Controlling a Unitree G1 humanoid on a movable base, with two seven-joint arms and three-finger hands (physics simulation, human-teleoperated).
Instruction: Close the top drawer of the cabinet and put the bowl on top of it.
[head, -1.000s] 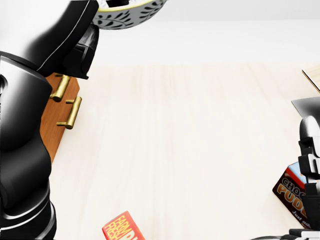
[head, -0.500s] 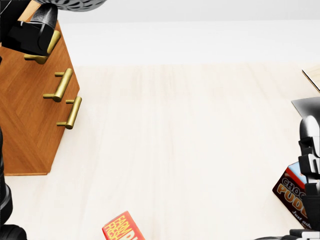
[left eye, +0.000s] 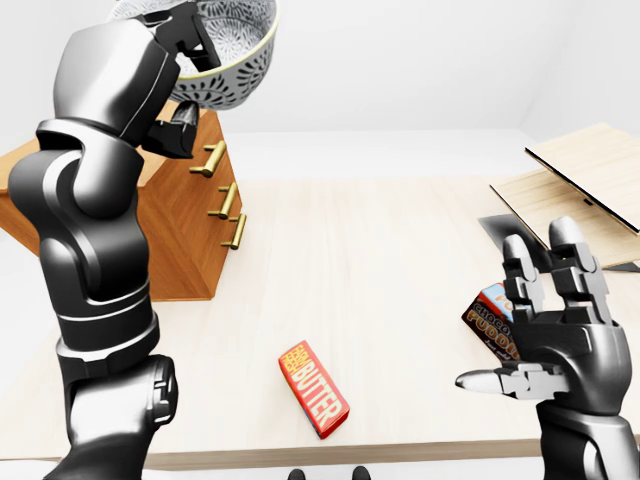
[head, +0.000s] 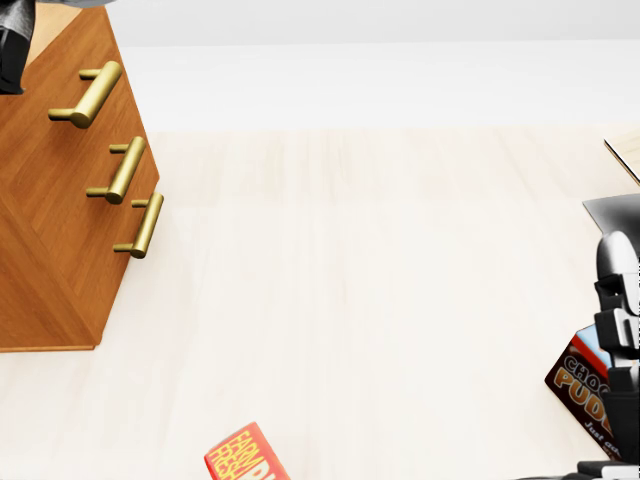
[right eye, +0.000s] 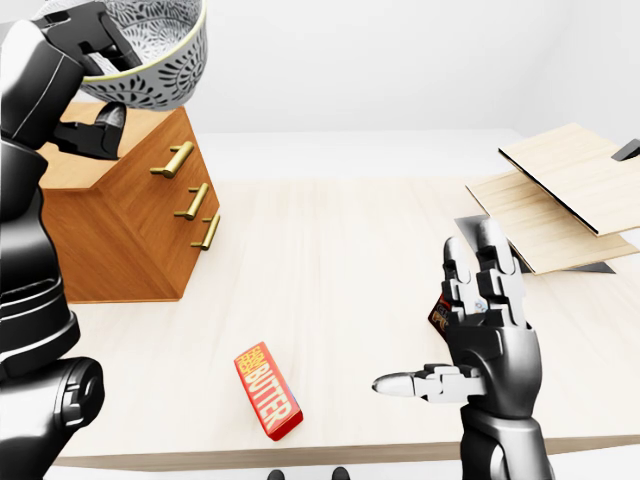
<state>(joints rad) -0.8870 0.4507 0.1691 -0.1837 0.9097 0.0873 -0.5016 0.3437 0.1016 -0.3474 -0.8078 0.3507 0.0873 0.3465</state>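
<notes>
bowl (right eye: 150, 55): patterned, tilted, gripped at its rim by the left hand (right eye: 72, 35), fingers clamped round it, and held over the top of the cabinet (right eye: 120, 230); contact with that top cannot be judged. top drawer (head: 55, 65) sits flush with the two below, brass handles (head: 125, 168) in a row. right hand (right eye: 488, 345): empty, fingers spread wide, raised above the table (right eye: 330, 240). pudding box (left eye: 490, 322) lies just behind it. butter pack (right eye: 268, 392) lies near the table's lower edge. boards (right eye: 560, 190) are stacked at the right.

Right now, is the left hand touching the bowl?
Touching. The left-eye view shows the left hand gripping the bowl, with its dark fingers hooked over the rim and the bowl held up in the air.
</notes>
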